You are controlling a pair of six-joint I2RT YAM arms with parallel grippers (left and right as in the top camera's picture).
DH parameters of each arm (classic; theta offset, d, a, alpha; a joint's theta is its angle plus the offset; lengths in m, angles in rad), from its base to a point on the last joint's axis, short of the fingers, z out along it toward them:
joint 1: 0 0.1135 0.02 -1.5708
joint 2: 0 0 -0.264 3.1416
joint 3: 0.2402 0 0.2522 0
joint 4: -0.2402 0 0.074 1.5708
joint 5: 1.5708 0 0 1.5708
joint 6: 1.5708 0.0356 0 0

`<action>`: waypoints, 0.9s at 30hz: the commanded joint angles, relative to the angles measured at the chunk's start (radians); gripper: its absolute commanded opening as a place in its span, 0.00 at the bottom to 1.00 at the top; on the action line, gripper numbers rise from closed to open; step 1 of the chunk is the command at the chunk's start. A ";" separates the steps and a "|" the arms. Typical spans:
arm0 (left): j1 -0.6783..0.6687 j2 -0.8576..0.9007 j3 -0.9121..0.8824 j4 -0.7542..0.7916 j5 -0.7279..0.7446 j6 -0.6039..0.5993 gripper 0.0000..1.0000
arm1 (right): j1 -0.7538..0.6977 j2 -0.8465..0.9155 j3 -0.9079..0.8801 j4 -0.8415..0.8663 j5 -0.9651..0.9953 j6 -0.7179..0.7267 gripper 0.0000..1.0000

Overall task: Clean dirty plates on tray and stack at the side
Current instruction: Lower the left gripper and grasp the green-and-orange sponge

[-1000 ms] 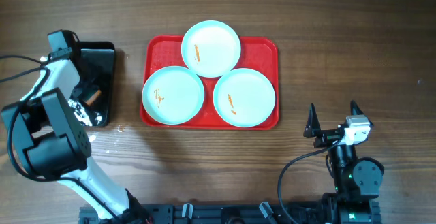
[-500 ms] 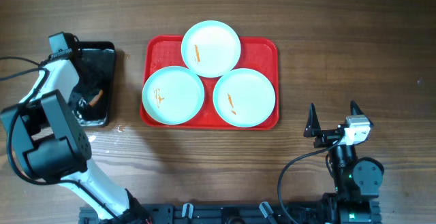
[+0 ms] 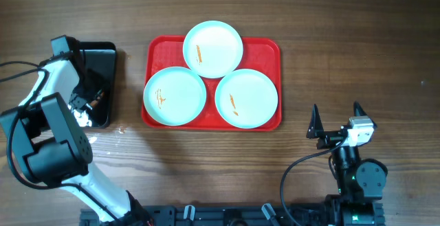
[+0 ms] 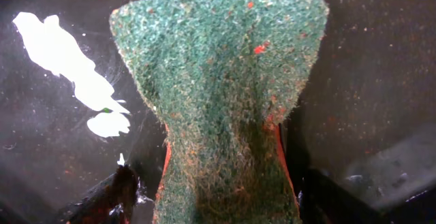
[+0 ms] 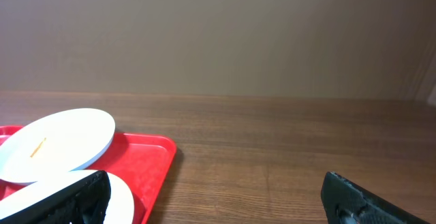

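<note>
Pinches a green scouring pad (image 4: 218,74) in the left claw (image 3: 93,97), fingers pressed into its near end so that the pad narrows to a waist, with orange specks across the fibres. Reaches down inside the black tub (image 3: 104,53) at the left of the table (image 3: 357,34), just left of the red tray (image 3: 270,47) and apart from all that lies on it. Holds the right claw (image 3: 336,113) spread and empty, near and right of the tray, not touching it. Carries on the tray a far plate (image 3: 213,49) jutting over the far rim, a near-left plate (image 3: 174,96) jutting past the left edge, and a near-right plate (image 3: 246,98) closest to the right claw, rims touching. Shows an orange smear on each.
</note>
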 commanded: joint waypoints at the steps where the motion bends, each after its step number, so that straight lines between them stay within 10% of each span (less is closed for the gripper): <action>1: 0.002 -0.012 -0.003 0.006 0.010 0.005 0.56 | -0.002 -0.006 -0.001 0.002 0.010 -0.018 1.00; 4: 0.002 -0.012 -0.003 0.016 0.010 0.005 0.04 | -0.002 -0.006 -0.001 0.002 0.010 -0.018 1.00; 7: 0.002 -0.013 -0.003 0.031 0.008 0.006 0.04 | -0.002 -0.006 -0.001 0.002 0.010 -0.018 1.00; 8: 0.002 -0.013 -0.003 0.032 0.008 0.006 0.12 | -0.002 -0.006 -0.001 0.002 0.010 -0.018 1.00; 10: 0.002 -0.013 -0.003 0.040 0.008 0.006 0.99 | -0.002 -0.006 -0.001 0.002 0.010 -0.018 1.00; 27: 0.002 -0.011 -0.003 0.254 -0.052 0.006 1.00 | -0.002 -0.006 -0.001 0.002 0.010 -0.018 1.00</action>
